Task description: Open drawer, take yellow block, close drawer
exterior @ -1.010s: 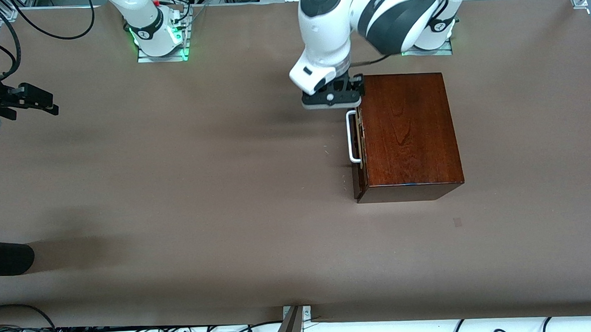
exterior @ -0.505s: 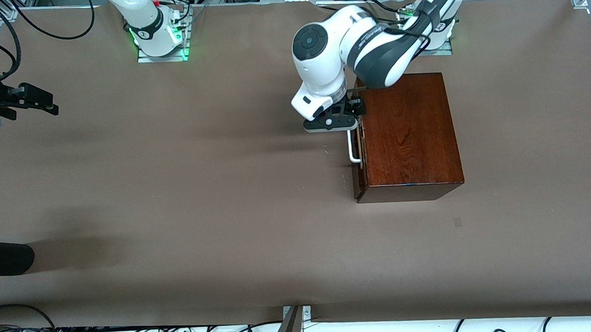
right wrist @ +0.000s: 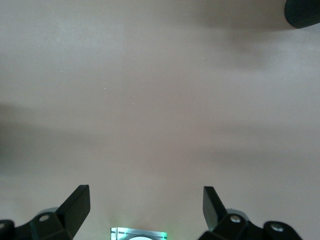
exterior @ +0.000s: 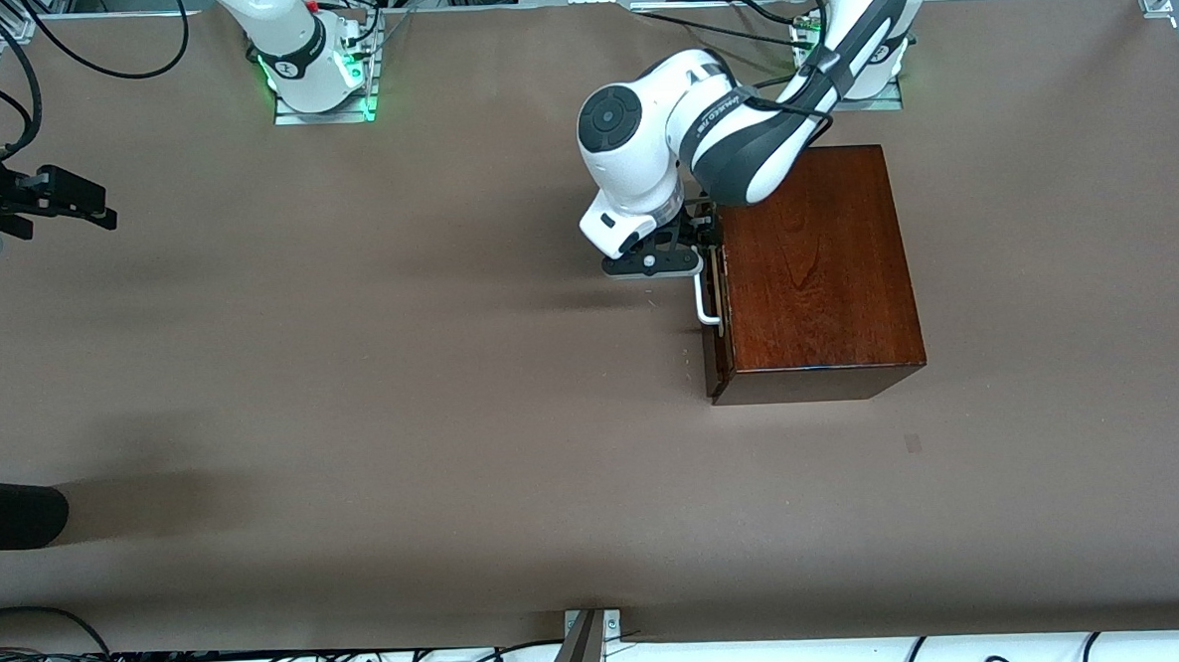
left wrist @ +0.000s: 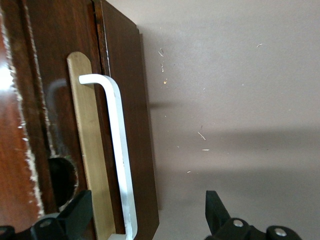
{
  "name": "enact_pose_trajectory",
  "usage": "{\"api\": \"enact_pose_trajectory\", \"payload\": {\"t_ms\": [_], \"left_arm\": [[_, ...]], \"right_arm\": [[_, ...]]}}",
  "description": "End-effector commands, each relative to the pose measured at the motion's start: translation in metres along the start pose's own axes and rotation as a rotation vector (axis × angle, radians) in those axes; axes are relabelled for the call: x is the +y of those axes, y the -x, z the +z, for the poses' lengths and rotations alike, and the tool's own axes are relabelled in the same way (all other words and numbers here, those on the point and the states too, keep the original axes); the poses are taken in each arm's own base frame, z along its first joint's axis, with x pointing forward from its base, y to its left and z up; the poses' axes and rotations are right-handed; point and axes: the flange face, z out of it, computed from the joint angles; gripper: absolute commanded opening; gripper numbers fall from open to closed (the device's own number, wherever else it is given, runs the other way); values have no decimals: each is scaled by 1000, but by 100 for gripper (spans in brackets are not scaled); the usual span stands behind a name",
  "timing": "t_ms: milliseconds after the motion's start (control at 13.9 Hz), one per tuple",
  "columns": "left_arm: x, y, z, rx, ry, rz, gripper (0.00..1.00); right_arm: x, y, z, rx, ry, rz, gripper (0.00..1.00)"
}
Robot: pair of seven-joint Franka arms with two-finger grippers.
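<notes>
Left end effector (exterior: pixel 681 257) is hanging with its fingers spread apart, straddling the white bar handle (left wrist: pixel 117 150) at the front of the drawer (exterior: pixel 716 306); in the left wrist view one finger (left wrist: pixel 75 217) is sitting over the dark wood of the drawer front and the other over the bare counter (exterior: pixel 403 379), with the bar lying between them and neither finger visibly touching it. Outward from the handle, the drawer front is lying flush, or very nearly so, with the mahogany box (exterior: pixel 810 262), so the drawer is judged to be not yet opened. Yellow block is not showing in any view and is presumably lying inside the closed drawer, though this cannot be confirmed. Right end effector (right wrist: pixel 145 210) is waiting at the right arm's end of the counter, fingers wide apart and holding nothing, looking down on bare counter. Progress is therefore judged to be at the very first step: the handle is being approached for a grasp, while pulling the drawer out, lifting the block and pushing the drawer shut are all remaining.
</notes>
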Motion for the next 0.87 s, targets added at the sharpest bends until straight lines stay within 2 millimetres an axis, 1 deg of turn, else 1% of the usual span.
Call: {"api": "enact_pose_trajectory", "payload": {"t_ms": [0,144,433,577,649,793], "left_arm": [[4,-2,15,19,-23,-11,100],[6,-3,22,7,-25,-10,100],[11,-3,25,3,-20,-7,100],[17,-3,24,19,5,-26,100],[20,-2,30,11,5,-26,100],[24,-1,30,17,16,-21,100]], "right_arm": [[1,1,-6,-5,11,5,100],[1,1,-6,-3,11,5,100],[1,1,-6,-5,11,5,100],[1,1,-6,-5,11,5,100],[1,1,-6,-5,11,5,100],[1,1,-6,-5,11,5,100]]}}
